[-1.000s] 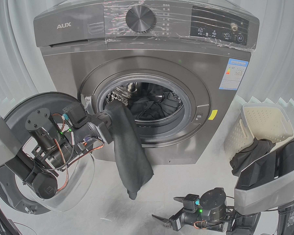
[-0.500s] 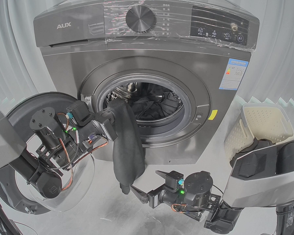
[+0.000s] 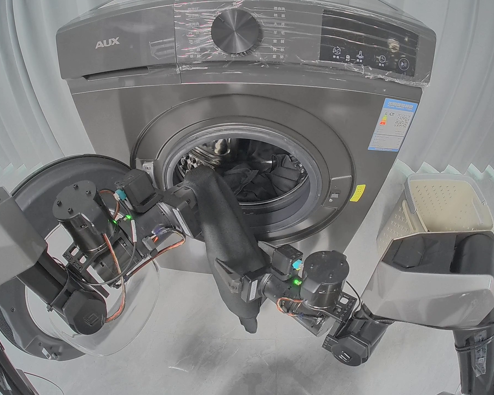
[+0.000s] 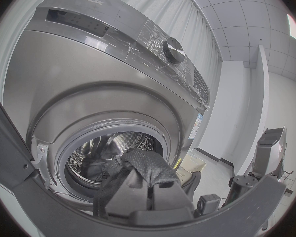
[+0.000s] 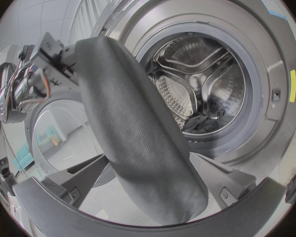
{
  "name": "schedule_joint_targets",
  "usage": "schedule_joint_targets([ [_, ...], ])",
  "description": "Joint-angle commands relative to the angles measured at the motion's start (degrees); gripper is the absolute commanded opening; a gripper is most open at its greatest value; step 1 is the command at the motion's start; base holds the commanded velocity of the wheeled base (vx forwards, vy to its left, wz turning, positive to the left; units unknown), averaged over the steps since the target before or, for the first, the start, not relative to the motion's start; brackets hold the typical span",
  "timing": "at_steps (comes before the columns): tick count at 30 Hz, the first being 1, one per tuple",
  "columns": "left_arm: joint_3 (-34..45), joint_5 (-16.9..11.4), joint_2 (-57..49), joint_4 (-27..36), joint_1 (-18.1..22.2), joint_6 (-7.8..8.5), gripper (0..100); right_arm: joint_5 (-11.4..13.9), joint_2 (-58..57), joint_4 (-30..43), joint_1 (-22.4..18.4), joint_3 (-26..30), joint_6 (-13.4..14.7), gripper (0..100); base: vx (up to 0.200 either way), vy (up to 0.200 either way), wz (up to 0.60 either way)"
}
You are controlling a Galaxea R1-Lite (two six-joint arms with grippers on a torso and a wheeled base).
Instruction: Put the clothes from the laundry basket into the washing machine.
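While the dark garment point(image 3: 225, 231) had hung straight down toward the floor a second earlier, it now ran on a slant from the left rim of the drum opening point(image 3: 247, 182) down to the right, its tail point(image 3: 250, 322) dangling.

Item, garment: outside the washing machine point(image 3: 247, 83), its top end level with the opening's edge, not yet inside.

Item, left gripper point(image 3: 187, 194): clamped on the garment's top end, having edged slightly closer to the opening.

Item, right gripper point(image 3: 233, 283): risen from near the floor to the garment's lower part; its fingers stood wide, one on each side of the cloth, not yet pinched.

Item, drum: other dark clothes point(image 3: 258, 174) already lying within.

Item, door point(image 3: 66, 171): swung fully open at the left.

Item, laundry basket point(image 3: 450, 198): at the right, partly behind the right arm.

Assessment: the trailing end was being gathered, so that both ends could likely go through the opening together without snagging on the rim.
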Motion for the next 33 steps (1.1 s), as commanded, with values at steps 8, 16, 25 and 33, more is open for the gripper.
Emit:
schedule_joint_targets([
  [8,1.47,-0.38,-0.06,-0.05,-0.73,0.01,0,-0.89,-1.72,0.71,-4.66,-2.4,-1.02,100,0.0,0.0,0.0],
  [16,1.12,-0.29,0.12,-0.05,-0.73,-0.16,0,-1.86,-1.72,1.59,-7.38,-1.96,-1.02,100,0.0,0.0,0.0],
  [25,1.21,-0.56,-0.5,-0.05,-0.38,-0.34,0,-2.47,-0.66,2.64,-10.99,-3.1,-1.02,100,0.0,0.0,0.0],
  [33,1.47,-0.73,-0.5,-0.05,-0.64,-0.43,0,-2.47,0.13,2.56,-12.31,-3.54,-1.02,100,0.0,0.0,0.0],
])
